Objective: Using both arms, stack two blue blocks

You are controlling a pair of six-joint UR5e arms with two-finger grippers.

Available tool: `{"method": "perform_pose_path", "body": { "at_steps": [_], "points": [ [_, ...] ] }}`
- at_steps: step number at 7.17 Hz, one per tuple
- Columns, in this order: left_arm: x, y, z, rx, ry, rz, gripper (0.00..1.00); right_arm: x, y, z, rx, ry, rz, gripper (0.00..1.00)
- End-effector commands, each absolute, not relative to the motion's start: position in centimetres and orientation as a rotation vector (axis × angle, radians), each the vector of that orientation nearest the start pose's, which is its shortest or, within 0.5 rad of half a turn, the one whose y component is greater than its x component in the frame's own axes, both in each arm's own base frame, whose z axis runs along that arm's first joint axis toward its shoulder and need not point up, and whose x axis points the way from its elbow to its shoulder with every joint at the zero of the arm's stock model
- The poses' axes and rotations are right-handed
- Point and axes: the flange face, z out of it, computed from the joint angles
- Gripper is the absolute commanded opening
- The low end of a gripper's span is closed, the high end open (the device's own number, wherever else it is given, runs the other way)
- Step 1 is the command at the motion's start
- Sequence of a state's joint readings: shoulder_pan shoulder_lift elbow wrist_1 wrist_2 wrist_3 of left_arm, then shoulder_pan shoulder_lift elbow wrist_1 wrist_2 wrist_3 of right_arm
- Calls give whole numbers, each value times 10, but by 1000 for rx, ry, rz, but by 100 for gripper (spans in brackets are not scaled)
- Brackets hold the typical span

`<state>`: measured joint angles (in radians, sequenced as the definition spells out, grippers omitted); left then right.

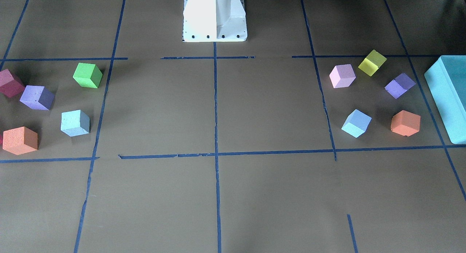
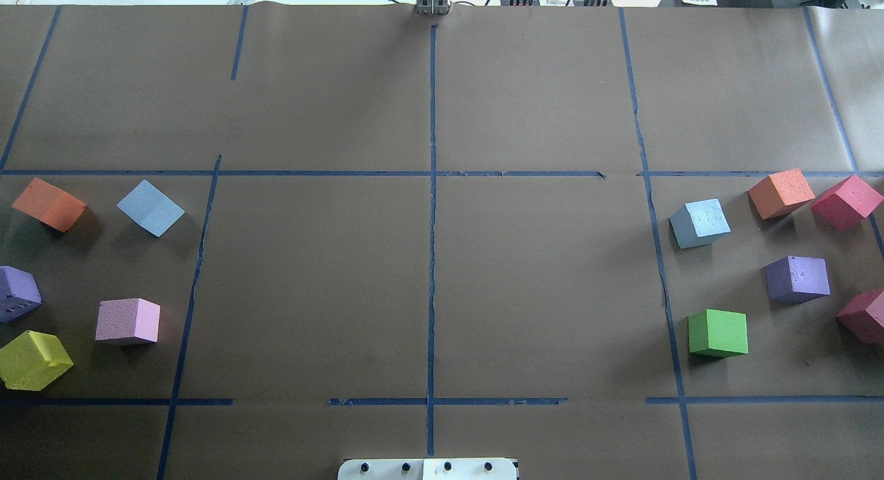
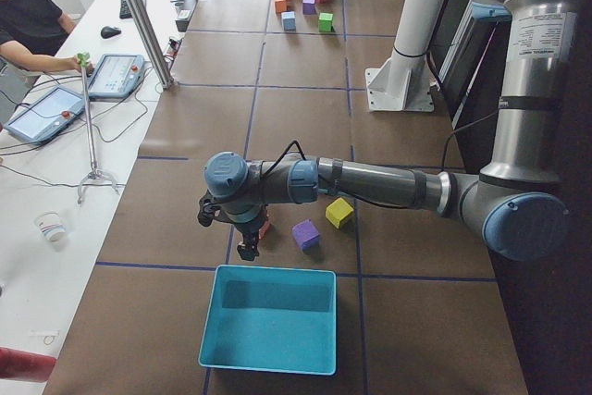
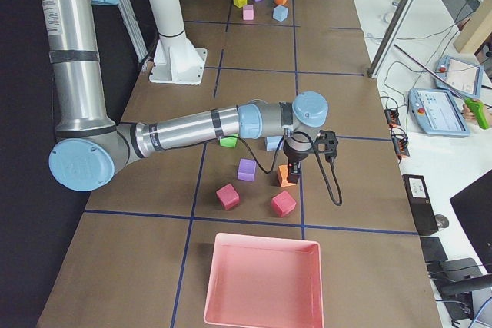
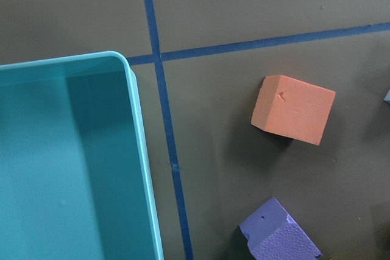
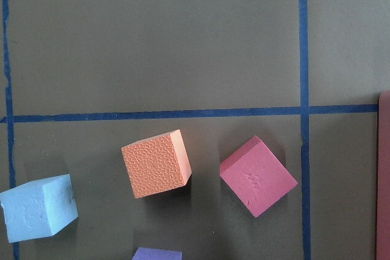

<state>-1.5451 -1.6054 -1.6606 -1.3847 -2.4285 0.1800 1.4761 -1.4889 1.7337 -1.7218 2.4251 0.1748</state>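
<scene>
The left blue block (image 2: 150,208) and the right blue block (image 2: 699,223) are seen lying on the surface (image 2: 311,280), well apart, each among a cluster of coloured cubes at opposite ends. Neither is held and nothing is stacked.

Nearest in the left side view, the teal box (image 3: 268,321) is seen. Just beyond it the left claw (image 3: 246,249) is hung well above the surface, beside the left orange cube (image 5: 294,109). Its wrist view is taken up by the box rim, that cube and a purple cube (image 5: 279,232). No fingers are shown there, but this claw is open. The left blue block lies near the orange cube and is not centred under the claw.

Farther off, at the other end, the right claw (image 4: 293,180) is hung above the right orange cube (image 6: 156,163). The right blue block is caught just beside that cube, in the lower left corner of the wrist view. Here too no fingers are shown, but the claw is open.

The task is judged to be at its very start. Each claw has yet to be brought over its blue block, and both grasps, the carry to a shared spot and the setting of one block on the other are all left to do.
</scene>
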Motion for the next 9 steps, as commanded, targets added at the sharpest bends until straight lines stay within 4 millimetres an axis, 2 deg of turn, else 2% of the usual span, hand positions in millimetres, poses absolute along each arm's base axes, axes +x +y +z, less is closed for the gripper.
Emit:
{"method": "perform_pose_path", "body": {
  "at_steps": [1, 2, 4, 5, 9],
  "points": [
    [-49, -494, 604, 65, 847, 222, 100, 10, -521, 556, -36, -826, 39, 100],
    [-49, -488, 617, 48, 848, 216, 100, 8, -519, 557, -41, -827, 38, 100],
    [-52, -480, 608, 77, 813, 227, 100, 2, -519, 558, -45, -828, 25, 100],
    [-51, -481, 615, 64, 814, 223, 100, 2, -519, 557, -39, -829, 14, 100],
    [-51, -479, 616, 52, 824, 196, 100, -2, -519, 555, -46, -845, 14, 100]
  ]
}}
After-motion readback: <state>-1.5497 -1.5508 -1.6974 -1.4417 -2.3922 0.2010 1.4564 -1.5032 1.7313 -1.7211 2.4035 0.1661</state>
